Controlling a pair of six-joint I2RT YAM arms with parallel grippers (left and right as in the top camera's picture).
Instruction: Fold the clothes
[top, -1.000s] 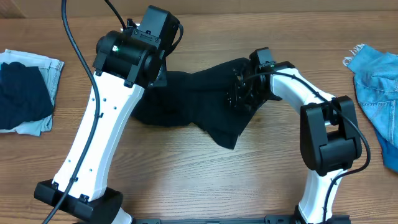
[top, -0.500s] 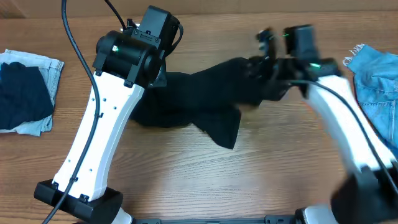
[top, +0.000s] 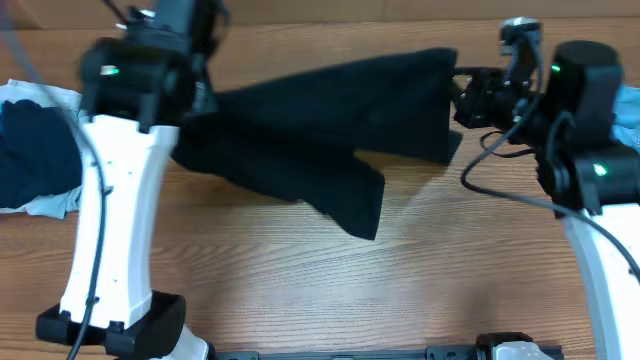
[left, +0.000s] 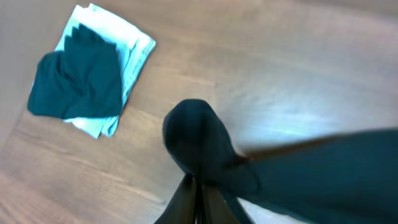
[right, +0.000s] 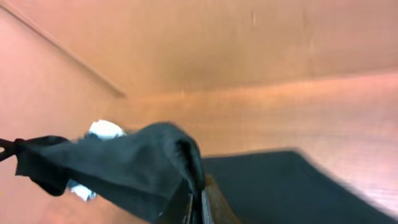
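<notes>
Black garment (top: 320, 120), soft matte cloth, plain and unprinted: held up over the wooden table (top: 300, 290) and drawn out between the two arms across the far half of the top. The upper edge runs fairly taut from left to right. The lower part sags in loose folds, with one long flap hanging toward the near side and ending in a blunt corner. Whether that corner touches the wood cannot be told.

Left gripper (left: 198, 193): fingers together, clamped on a bunched, rounded lobe of the garment. The cloth trails off to the right as a broad dark sheet. Overhead, this gripper is hidden under its own black wrist housing.

Right gripper (right: 200, 196): fingers together, pinched on a gathered edge of the garment. The cloth drapes away to the left in a thick, soft fold. Overhead, it sits at the garment's right edge.

Surroundings:
- Folded pile at the table's left edge, well apart from the garment: a dark navy piece (left: 81, 84) lies on top of a pale washed denim piece (left: 134, 46), whose lighter border shows around it. Overhead, the left arm's white link stands in front of the pile's right side.
- Sliver of blue cloth (top: 632, 108) at the right edge, mostly hidden behind the right arm; blurred.
- Black cable (top: 500, 185) looping from the right arm over bare wood.
- Table surface: brown wood grain, smooth, faintly glossy in the left wrist view.
</notes>
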